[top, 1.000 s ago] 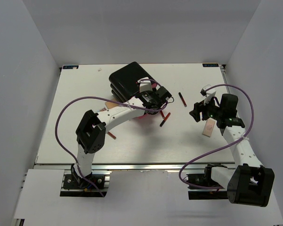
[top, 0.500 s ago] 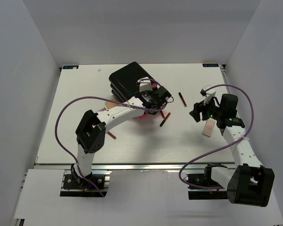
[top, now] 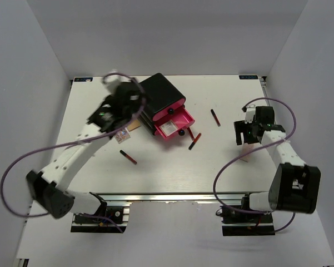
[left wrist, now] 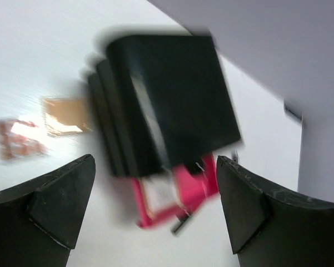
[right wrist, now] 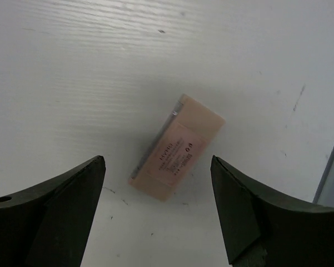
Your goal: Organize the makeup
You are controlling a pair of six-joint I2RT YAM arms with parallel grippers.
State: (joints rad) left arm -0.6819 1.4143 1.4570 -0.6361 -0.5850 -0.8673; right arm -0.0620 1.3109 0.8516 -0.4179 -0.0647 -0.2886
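Four slim lipstick tubes (top: 215, 117), two flat beige pieces (top: 247, 151), one pinkish patterned packet (top: 121, 134), one black box (top: 161, 94) with one pink drawer (top: 175, 119) open

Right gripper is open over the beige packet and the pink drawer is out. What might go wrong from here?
1. The beige packet lies flat on the table, skewed between the open fingers of the right gripper. Closing may twist or slide it rather than lift it.
2. A lipstick lies just off the front of the pink drawer. A low carry toward the drawer could knock it away.
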